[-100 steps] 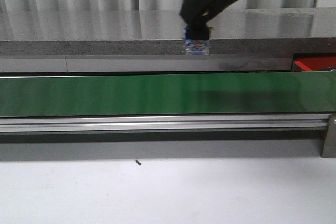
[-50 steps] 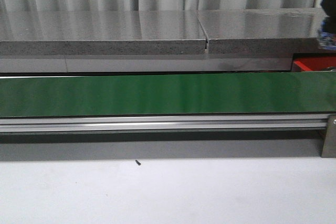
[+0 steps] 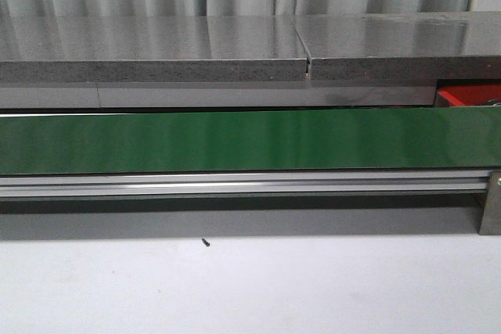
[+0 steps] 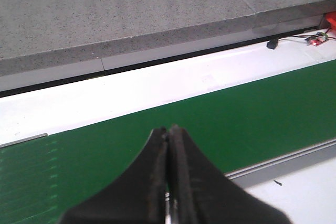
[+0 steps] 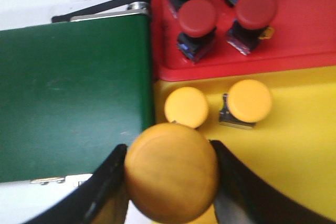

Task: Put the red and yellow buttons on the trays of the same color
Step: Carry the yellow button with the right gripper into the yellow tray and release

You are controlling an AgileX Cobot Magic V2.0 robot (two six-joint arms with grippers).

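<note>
My right gripper (image 5: 170, 182) is clamped on a yellow button (image 5: 171, 170), hanging over the near corner of the yellow tray (image 5: 294, 150), right beside the green belt (image 5: 68, 98). Two yellow buttons (image 5: 186, 107) sit just beyond; the red tray (image 5: 310, 30) lies past them. My left gripper (image 4: 169, 182) is pinched together, empty.

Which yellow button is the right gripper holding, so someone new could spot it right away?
Find the yellow tray beside the red tray, past the end of the green belt. Over its near edge, the right gripper clamps a yellow button. Unlike the two yellow buttons resting in the tray, it sits between black fingers and looks largest.
</note>
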